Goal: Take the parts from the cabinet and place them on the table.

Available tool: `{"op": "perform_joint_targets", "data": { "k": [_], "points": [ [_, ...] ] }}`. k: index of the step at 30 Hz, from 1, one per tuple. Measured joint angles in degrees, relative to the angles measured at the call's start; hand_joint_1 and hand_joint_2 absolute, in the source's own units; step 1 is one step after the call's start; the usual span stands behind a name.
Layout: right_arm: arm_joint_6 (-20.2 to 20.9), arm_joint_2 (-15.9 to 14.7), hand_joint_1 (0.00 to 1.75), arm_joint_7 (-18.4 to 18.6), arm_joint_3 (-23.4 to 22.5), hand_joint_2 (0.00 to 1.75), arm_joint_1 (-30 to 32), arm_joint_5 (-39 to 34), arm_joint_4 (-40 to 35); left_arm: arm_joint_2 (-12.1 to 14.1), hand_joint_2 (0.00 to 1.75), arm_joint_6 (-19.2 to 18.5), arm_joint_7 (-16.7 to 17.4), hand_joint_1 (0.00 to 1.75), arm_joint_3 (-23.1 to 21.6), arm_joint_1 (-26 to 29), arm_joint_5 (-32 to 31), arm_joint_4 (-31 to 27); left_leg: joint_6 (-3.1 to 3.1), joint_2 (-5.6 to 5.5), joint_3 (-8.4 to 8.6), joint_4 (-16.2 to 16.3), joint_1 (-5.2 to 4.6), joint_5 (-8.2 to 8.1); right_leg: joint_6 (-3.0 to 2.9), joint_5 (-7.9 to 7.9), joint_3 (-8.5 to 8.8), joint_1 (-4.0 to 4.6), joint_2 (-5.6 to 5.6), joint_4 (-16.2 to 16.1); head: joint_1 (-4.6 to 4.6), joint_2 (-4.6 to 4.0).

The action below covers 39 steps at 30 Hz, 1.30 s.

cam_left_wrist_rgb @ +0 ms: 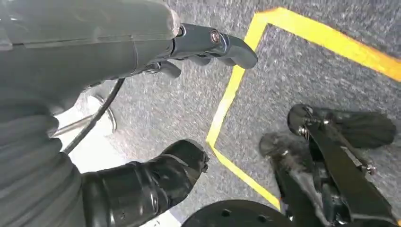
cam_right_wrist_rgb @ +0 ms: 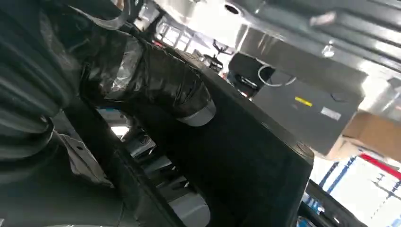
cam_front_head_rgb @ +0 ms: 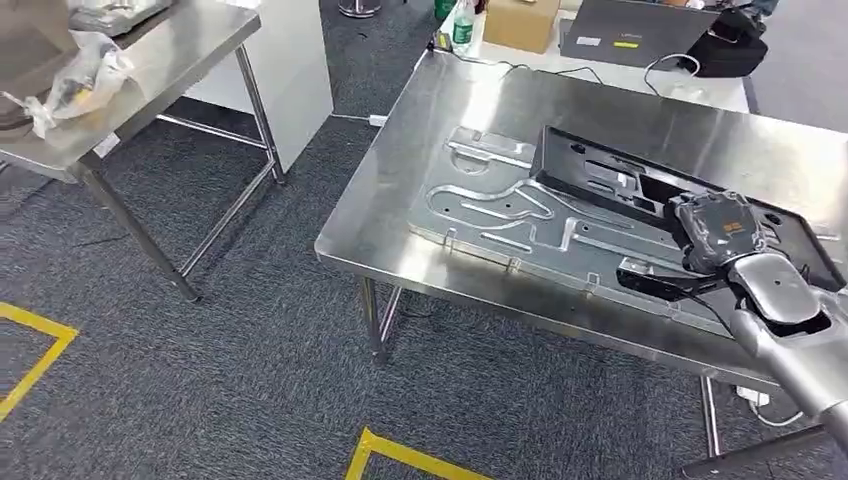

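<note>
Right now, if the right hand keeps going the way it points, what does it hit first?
Nothing new: the right hand is already on the black part, which it holds above the silver stamped panel. Pushing on would likely just carry the part over that panel toward the table's far side; depth is unclear.

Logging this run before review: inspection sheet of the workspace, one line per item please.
Surface: steel table, bare metal toward its left edge.
Job's things: black part is held above the silver stamped panel on the table.
Clutter: green bottle, cardboard box and grey laptop at the far end; bagged items on the second steel table.
Hands: right hand on the black part, thumb over its edge in the right wrist view; left hand hangs over the floor, holding nothing.
Cables: cable along the far edge.
Surroundings: grey carpet with yellow tape lines.
</note>
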Motion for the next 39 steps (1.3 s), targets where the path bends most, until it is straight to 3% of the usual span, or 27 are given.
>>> {"op": "perform_joint_targets", "data": {
  "k": [3, 4, 5, 6, 8, 9, 10, 11, 12, 13, 14, 15, 16, 20, 21, 24, 25, 26, 27, 29, 32, 33, 34, 39],
  "points": [
    [0.02, 0.13, 1.75, 0.00, -0.02, 1.75, -1.42, -0.04, 1.03, 0.44, 1.75, 0.00, 0.00, 0.00, 0.00, 0.15, -0.02, -0.07, -0.79, -0.18, 0.11, -1.12, 0.99, 0.72, -0.67, 0.86, 0.48, 0.57, -0.03, -2.07, 0.29, 0.04],
    [0.09, 0.13, 1.75, -0.02, -0.04, 1.75, -1.56, -0.15, 1.29, 0.57, 1.75, -0.07, -0.04, 0.00, -0.02, 0.08, -0.07, -0.09, -1.14, -0.18, 0.42, -1.84, 0.60, 1.11, -0.73, 1.89, 1.13, 0.01, 0.02, -3.75, 0.37, 0.02],
    [0.15, 0.33, 1.75, -0.04, 0.04, 1.75, -1.63, -0.17, 1.90, 0.85, 1.75, -0.15, -0.15, 0.00, -0.02, 0.09, -0.11, -0.09, -1.29, -0.15, 0.26, -1.37, 0.69, 0.77, 0.50, 2.94, 2.37, -0.52, -0.30, -5.44, 0.31, 0.02],
    [0.18, 0.66, 1.75, -0.35, 0.33, 1.75, -1.77, -0.39, 2.84, 0.83, 1.75, -0.44, -0.20, 0.00, -0.04, 0.11, -0.20, -0.09, -1.95, -0.05, -0.47, 0.27, 0.92, -0.75, 0.78, 3.38, 2.82, -0.78, -0.31, -6.36, 0.29, 0.02],
    [0.15, 1.68, 1.75, -1.70, 0.96, 1.75, -3.36, -1.09, 7.46, 0.81, 1.75, -0.74, -0.33, 0.00, -0.04, 0.15, -0.53, -0.09, -3.09, -0.01, -4.09, 8.42, 1.81, -4.95, 1.27, 3.60, 2.90, -1.29, -0.40, -6.51, 0.26, 0.02],
    [0.07, 2.12, 1.75, -2.10, 1.07, 1.75, -3.48, -1.36, 9.08, 0.83, 1.75, -0.76, -0.35, 0.00, -0.04, 0.13, -0.61, -0.09, -3.63, 0.04, -5.60, 11.63, 2.19, -5.96, 1.62, 3.43, 2.97, -1.55, -0.49, -6.44, 0.29, 0.02],
    [-0.17, 2.69, 1.75, -2.92, 1.27, 1.75, -3.85, -1.51, 11.39, 0.90, 1.75, -0.81, -0.37, 0.00, -0.04, 0.12, -0.74, -0.09, -4.29, 0.21, -6.38, 13.29, 2.69, -5.84, 2.06, 3.14, 3.07, -1.95, -0.53, -6.29, 0.29, 0.02],
    [-0.37, 3.32, 1.75, -3.72, 1.53, 1.75, -4.45, -1.57, 13.78, 1.03, 1.75, -0.81, -0.39, 0.00, -0.07, 0.15, -0.87, -0.09, -4.93, 0.44, -5.73, 11.96, 3.15, -4.43, 2.66, 2.77, 3.22, -2.39, -0.54, -6.02, 0.26, 0.02],
    [-0.83, 3.98, 1.75, -4.18, 1.82, 1.75, -4.95, -1.57, 16.01, 1.12, 1.75, -0.85, -0.39, 0.00, -0.07, 0.17, -1.05, -0.09, -5.46, 0.62, -4.03, 8.67, 3.56, -2.30, 3.38, 2.29, 3.41, -2.88, -0.51, -5.66, 0.26, 0.02],
    [-1.29, 4.53, 1.75, -4.57, 1.99, 1.75, -5.28, -1.57, 18.10, 1.34, 1.75, -0.90, -0.39, 0.00, -0.09, 0.14, -1.16, -0.09, -5.93, 0.69, -1.60, 4.17, 3.94, 0.01, 4.22, 1.68, 3.65, -3.34, -0.48, -5.14, 0.26, 0.02],
    [-1.90, 4.96, 1.75, -4.94, 2.23, 1.75, -5.81, -1.51, 20.16, 1.40, 1.75, -0.98, -0.39, 0.00, -0.09, 0.12, -1.20, -0.09, -6.33, 0.81, 0.25, -0.17, 4.26, 0.96, 5.07, 0.80, 3.71, -3.59, -0.52, -4.33, 0.26, 0.02],
    [-2.92, 5.22, 1.75, -5.31, 2.42, 1.75, -6.57, -1.03, 22.08, 1.38, 1.75, -1.03, -0.39, 0.00, -0.11, 0.12, -1.31, -0.09, -6.26, 0.57, 1.00, -0.01, 3.65, -0.56, 5.73, 0.17, 2.87, -3.33, -0.56, -3.81, 0.03, 0.00],
    [-3.92, 6.03, 1.75, -5.60, 2.82, 1.75, -7.51, -0.46, 24.70, 1.51, 1.75, -1.03, -0.37, 0.00, -0.15, -0.07, -1.40, -0.09, -4.67, 0.59, 0.86, -0.10, 3.72, -0.83, 6.14, -0.04, 2.69, -3.29, -0.47, -3.33, 0.20, 0.02],
    [-5.84, 7.52, 1.75, -5.62, 3.87, 1.75, -10.02, 0.90, 30.71, 1.68, 1.75, -1.05, -0.31, 0.00, -0.35, -0.46, -1.53, -0.09, -2.71, 0.48, 1.34, -0.77, 3.90, -1.39, 7.01, -0.92, 3.54, -3.59, -0.64, -3.89, 0.29, 0.02],
    [-6.10, 7.80, 1.75, -5.66, 4.09, 1.75, -10.72, 0.96, 31.75, 1.68, 1.75, -1.05, -0.22, 0.00, -0.39, -0.40, -1.55, -0.09, -2.42, 0.52, 1.61, -1.02, 3.90, -1.53, 7.04, -1.94, 2.56, -3.61, -0.61, -1.62, 0.24, 0.02],
    [-6.34, 8.66, 1.75, -5.64, 4.33, 1.75, -11.49, 0.98, 34.14, 1.71, 1.75, -1.05, -0.17, 0.00, -0.46, -0.42, -1.64, -0.09, -1.81, 0.53, 1.90, -1.07, 3.82, -1.95, 7.37, -6.70, -5.77, -3.52, -0.36, 11.99, 0.24, 0.02],
    [-6.40, 8.94, 1.75, -5.64, 4.46, 1.75, -11.64, 0.98, 34.58, 1.71, 1.75, -1.03, -0.17, 0.00, -0.48, -0.42, -1.68, -0.09, -1.76, 0.51, 2.13, -1.07, 3.81, -2.13, 7.42, -6.50, -7.75, -3.53, -0.33, 14.34, 0.26, 0.02],
    [-6.47, 9.22, 1.75, -5.62, 4.55, 1.75, -11.78, 0.98, 34.97, 1.75, 1.75, -1.03, -0.17, 0.00, -0.48, -0.42, -1.77, -0.09, -1.80, 0.48, 2.47, -1.07, 3.82, -2.31, 7.42, -5.06, -8.36, -3.57, -0.33, 14.20, 0.24, 0.02],
    [-6.58, 9.31, 1.75, -5.60, 4.61, 1.75, -12.06, 0.98, 35.32, 1.75, 1.75, -1.03, -0.17, 0.00, -0.50, -0.41, -1.81, -0.09, -1.86, 0.48, 3.04, -1.07, 3.85, -2.62, 7.34, -2.01, -7.83, -3.63, -0.34, 11.41, 0.26, 0.02],
    [-6.60, 9.29, 1.75, -5.64, 4.68, 1.75, -12.38, 0.98, 35.80, 1.75, 1.75, -1.03, -0.17, 0.00, -0.52, -0.41, -1.81, -0.09, -2.28, 0.47, 4.14, -1.07, 3.88, -3.18, 6.91, 5.05, -4.21, -3.68, -0.36, 0.92, 0.26, 0.02],
    [-6.97, 9.60, 1.75, -5.90, 4.87, 1.75, -13.02, 1.03, 36.19, 1.81, 1.75, -1.03, -0.15, 0.00, -0.55, -0.44, -1.84, -0.09, -3.31, 0.48, 3.97, -1.29, 3.70, -3.04, 6.52, 4.59, -3.70, -2.86, -0.29, -1.44, 0.24, 0.02],
    [-6.97, 9.77, 1.75, -5.97, 4.94, 1.75, -13.12, 1.03, 36.19, 2.04, 1.75, -1.03, -0.15, 0.00, -0.57, -0.42, -1.84, -0.09, -2.53, 0.58, 4.09, -1.15, 3.38, -3.71, 6.86, 4.76, -3.53, -3.07, -0.17, -1.88, 0.24, 0.02],
    [-6.99, 9.81, 1.75, -5.97, 4.96, 1.75, -13.19, 1.03, 36.26, 2.03, 1.75, -1.05, -0.15, 0.00, -0.57, -0.42, -1.84, -0.09, -2.04, 0.59, 4.28, -1.36, 3.60, -3.41, 6.83, 4.75, -3.36, -2.88, -0.12, -1.92, 0.26, 0.02],
    [-6.93, 10.12, 1.75, -5.92, 4.96, 1.75, -13.87, 1.03, 36.74, 2.06, 1.75, -1.11, -0.15, 0.00, -0.59, -0.42, -1.84, -0.09, -3.05, 0.58, 5.04, -2.16, 3.92, -3.01, 6.26, 4.65, -3.04, -2.54, -0.08, -1.92, 0.26, 0.02]
  ]
}}
